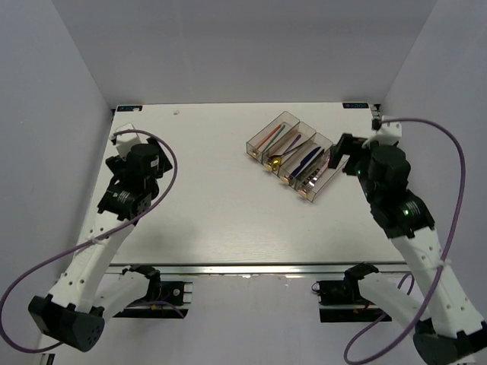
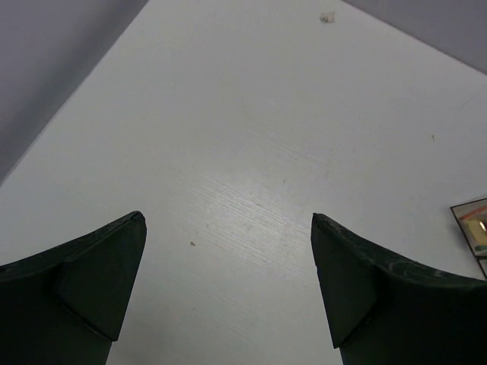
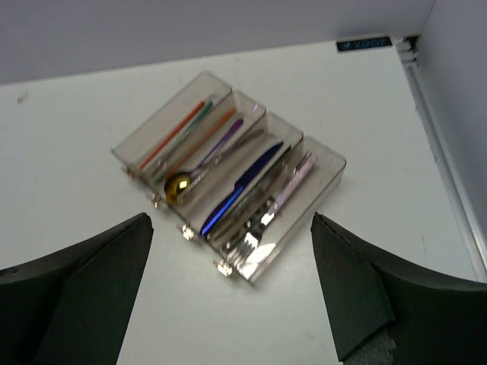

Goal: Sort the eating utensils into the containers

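Hovering open and empty, right gripper (image 3: 230, 219) faces the containers (image 3: 156, 125) just ahead; utensils (image 3: 243, 182) seemingly all inside.

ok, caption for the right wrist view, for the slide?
Open right gripper facing four joined bins that hold chopsticks, a spoon, a knife and forks.

big stretch of bare tabletop (image 1: 198, 198) between the left tool (image 2: 228, 217) and the containers (image 1: 264, 131), loads of room to swing through there. the right side is the tight bit: the right tool (image 1: 337, 152) hangs just beside the rightmost container, with the side wall (image 1: 449, 84) close behind it (the purple cable (image 1: 460, 160) loops that way too). utensils (image 3: 242, 181) lie in all four slots.
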You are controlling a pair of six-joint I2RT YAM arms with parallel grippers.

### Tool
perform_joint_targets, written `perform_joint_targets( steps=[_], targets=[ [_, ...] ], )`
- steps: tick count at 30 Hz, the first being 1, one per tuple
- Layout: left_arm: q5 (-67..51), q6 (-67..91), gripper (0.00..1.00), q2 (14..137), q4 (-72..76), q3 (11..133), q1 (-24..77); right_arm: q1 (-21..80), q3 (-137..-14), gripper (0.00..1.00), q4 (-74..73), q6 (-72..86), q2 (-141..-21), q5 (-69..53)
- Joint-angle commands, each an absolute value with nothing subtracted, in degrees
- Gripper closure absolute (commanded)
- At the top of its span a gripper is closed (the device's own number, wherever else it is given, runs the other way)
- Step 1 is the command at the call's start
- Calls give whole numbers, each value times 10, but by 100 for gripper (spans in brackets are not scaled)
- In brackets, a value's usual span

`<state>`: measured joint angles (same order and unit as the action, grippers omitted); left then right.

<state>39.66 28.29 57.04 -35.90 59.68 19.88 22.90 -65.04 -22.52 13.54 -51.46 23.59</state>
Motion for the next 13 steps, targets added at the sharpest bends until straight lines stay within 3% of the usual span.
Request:
perform_joint_targets(
  steps=[1, 7, 13],
  targets=[
    [425, 262, 2, 495, -338, 578, 196, 229, -587, 11, -283, 100, -419, 179],
    [399, 247, 2, 421, -308, 501, 196, 229, -493, 11, -271, 96, -344, 147],
    [378, 247, 2, 410, -300, 483, 196, 230, -468, 10, -271, 110, -356, 150]
  ],
)
